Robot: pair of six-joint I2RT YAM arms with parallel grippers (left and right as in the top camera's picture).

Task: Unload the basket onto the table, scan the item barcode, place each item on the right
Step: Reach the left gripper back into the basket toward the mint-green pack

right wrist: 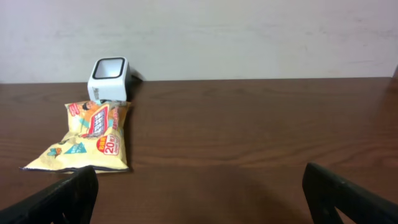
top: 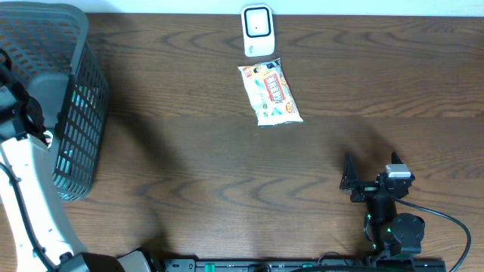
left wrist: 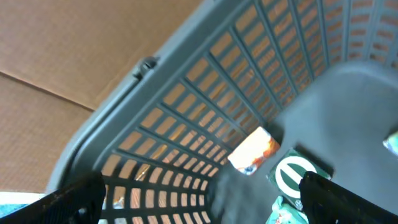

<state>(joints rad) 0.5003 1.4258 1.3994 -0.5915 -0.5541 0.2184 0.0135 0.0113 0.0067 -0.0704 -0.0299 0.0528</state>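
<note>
Two arms on a dark wooden table (top: pixel 227 189), and neither one has anything in its grip right now.

Biggest thing by far is the grey mesh basket (top: pixel 72 98), parked at the table's far left corner. The left arm (top: pixel 30 204), white casing, comes up from the near left corner and reaches over to the basket. Its wrist view looks right at the basket's inside wall, and the left gripper (left wrist: pixel 205 200) has its jaws spread about as wide as they go, with nothing between them. Down in the basket you can see an orange and white packet (left wrist: pixel 252 151) and something with a round green and white logo (left wrist: pixel 291 174), can't tell what it is.

Over by the near edge, toward the right, the right gripper (top: pixel 372 172) sits low over the table, jaws also fully apart and empty, facing the far edge.

As for the item itself: a yellowish snack packet (top: pixel 271 92) lies flat near the far edge, roughly mid-table, well away from both grippers. Just behind it, right at the far edge, is the little white barcode scanner (top: pixel 257 30), its window facing up and toward the packet.
</note>
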